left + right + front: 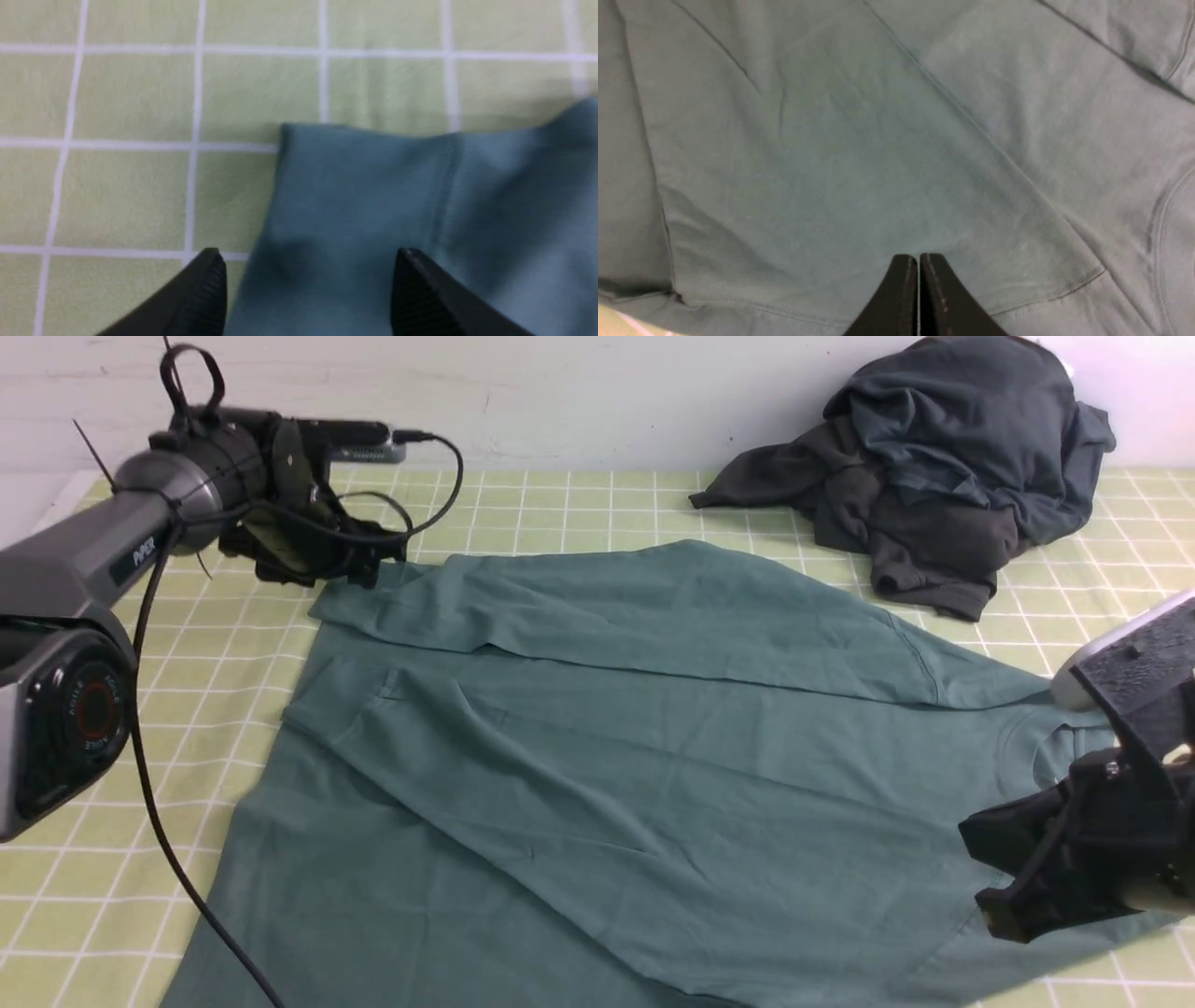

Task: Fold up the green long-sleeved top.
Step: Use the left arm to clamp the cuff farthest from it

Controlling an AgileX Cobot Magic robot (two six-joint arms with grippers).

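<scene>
Nearest us, on the right, the right claw [919, 256] is clenched, its two fingers pressed flat together, poised over the body of the green long-sleeved top [597, 728] close to the neckline. Whether it touches the fabric, I can't tell. The top lies spread across the middle of the table [75, 896] on its yellow-green checked cover, one sleeve folded across the far edge. Out at the far left, the left claw [310, 254] stands released, fingers wide apart, right above that sleeve's cuff [364, 186], which lies flat on the checks. At the far right, against the wall, sits a heap of dark garments [943, 467], well apart from both claws.
</scene>
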